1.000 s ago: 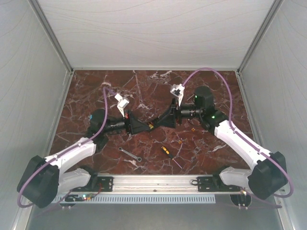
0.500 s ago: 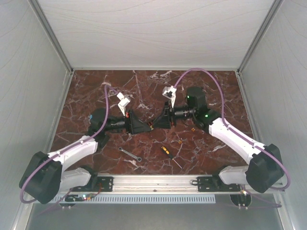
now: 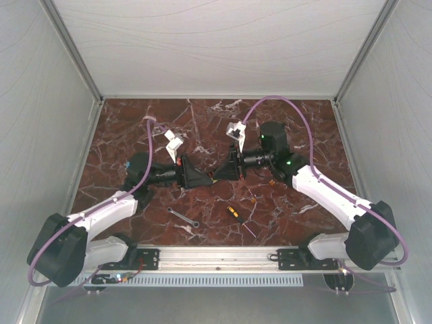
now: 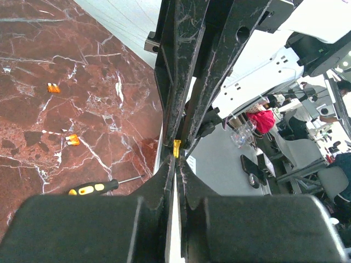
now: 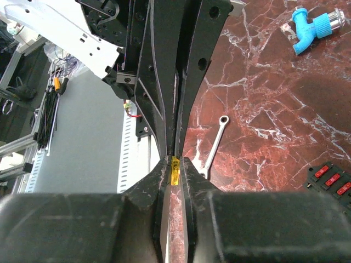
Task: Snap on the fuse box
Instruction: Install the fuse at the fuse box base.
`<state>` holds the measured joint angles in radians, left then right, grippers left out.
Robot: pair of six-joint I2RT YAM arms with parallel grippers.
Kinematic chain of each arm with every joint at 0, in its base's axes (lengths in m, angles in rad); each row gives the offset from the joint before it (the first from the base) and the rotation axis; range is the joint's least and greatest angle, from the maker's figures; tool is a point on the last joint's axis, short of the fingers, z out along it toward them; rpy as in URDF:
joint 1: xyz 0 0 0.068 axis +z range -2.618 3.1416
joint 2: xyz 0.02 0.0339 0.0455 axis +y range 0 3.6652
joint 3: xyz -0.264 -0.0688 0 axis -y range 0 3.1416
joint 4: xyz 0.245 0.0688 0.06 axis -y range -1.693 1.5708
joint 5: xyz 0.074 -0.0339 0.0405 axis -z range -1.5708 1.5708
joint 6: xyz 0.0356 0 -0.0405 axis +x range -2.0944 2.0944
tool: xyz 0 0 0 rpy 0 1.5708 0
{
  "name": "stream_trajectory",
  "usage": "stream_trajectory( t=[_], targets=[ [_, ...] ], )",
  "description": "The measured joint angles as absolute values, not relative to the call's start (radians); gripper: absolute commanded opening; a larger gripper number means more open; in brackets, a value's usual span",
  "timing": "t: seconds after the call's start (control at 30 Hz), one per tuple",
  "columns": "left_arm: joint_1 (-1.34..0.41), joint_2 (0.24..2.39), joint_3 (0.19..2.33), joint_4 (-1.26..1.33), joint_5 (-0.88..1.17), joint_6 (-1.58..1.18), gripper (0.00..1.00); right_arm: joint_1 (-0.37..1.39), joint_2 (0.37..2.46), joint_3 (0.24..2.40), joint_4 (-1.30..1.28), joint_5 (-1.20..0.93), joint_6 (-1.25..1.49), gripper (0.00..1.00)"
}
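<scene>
The fuse box (image 5: 330, 178), a black block with red fuses, shows only at the right wrist view's lower right edge; its cover is out of view. Above mid-table my two grippers meet tip to tip. A small yellow fuse (image 5: 175, 170) sits pinched between the right gripper's (image 5: 175, 164) fingertips. In the left wrist view the same yellow fuse (image 4: 176, 148) sticks out of the left gripper's (image 4: 175, 161) shut tips, with the right gripper's fingers (image 4: 189, 82) coming in from above. In the top view the left gripper (image 3: 209, 178) and right gripper (image 3: 217, 175) touch noses.
A yellow-and-black screwdriver (image 3: 234, 213) and a silver wrench (image 3: 182, 217) lie near the front of the marble table (image 3: 135, 128). Loose orange fuses (image 4: 53, 87) are scattered to the right. A blue fitting (image 5: 310, 24) lies at the left, by the left arm.
The right arm has moved left until its tips meet the left gripper's, and its jaws have narrowed onto the yellow fuse. The left arm has stayed still.
</scene>
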<state>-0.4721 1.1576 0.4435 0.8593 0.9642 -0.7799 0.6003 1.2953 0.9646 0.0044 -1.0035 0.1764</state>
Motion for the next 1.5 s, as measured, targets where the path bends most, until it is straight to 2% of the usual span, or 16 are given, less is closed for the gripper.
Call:
stream_trajectory(
  t=[0.53, 0.67, 0.83, 1.03, 1.23, 1.33, 1.5],
  targets=[
    [-0.472, 1.158, 0.443, 0.859, 0.962, -0.780, 0.00, 0.600, 1.295, 0.965, -0.013, -1.007, 0.153, 0.09],
    [-0.472, 1.158, 0.443, 0.859, 0.962, -0.781, 0.00, 0.600, 1.295, 0.965, -0.014, -1.010, 0.151, 0.00],
    [-0.472, 1.158, 0.443, 0.859, 0.962, -0.781, 0.00, 0.600, 1.295, 0.965, -0.019, -1.010, 0.144, 0.00],
    [-0.472, 1.158, 0.444, 0.834, 0.936, -0.771, 0.26, 0.600, 1.295, 0.966, -0.048, -0.974, 0.119, 0.00],
    [-0.472, 1.180, 0.487, 0.671, 0.862, -0.694, 0.49, 0.567, 1.295, 0.966, -0.108, -0.865, 0.096, 0.00],
    [-0.471, 1.224, 0.544, 0.570, 0.803, -0.645, 0.55, 0.532, 1.286, 0.955, -0.118, -0.782, 0.096, 0.00],
    [-0.460, 1.370, 0.670, 0.421, 0.709, -0.576, 0.59, 0.482, 1.264, 0.904, -0.118, -0.658, 0.123, 0.00]
  ],
)
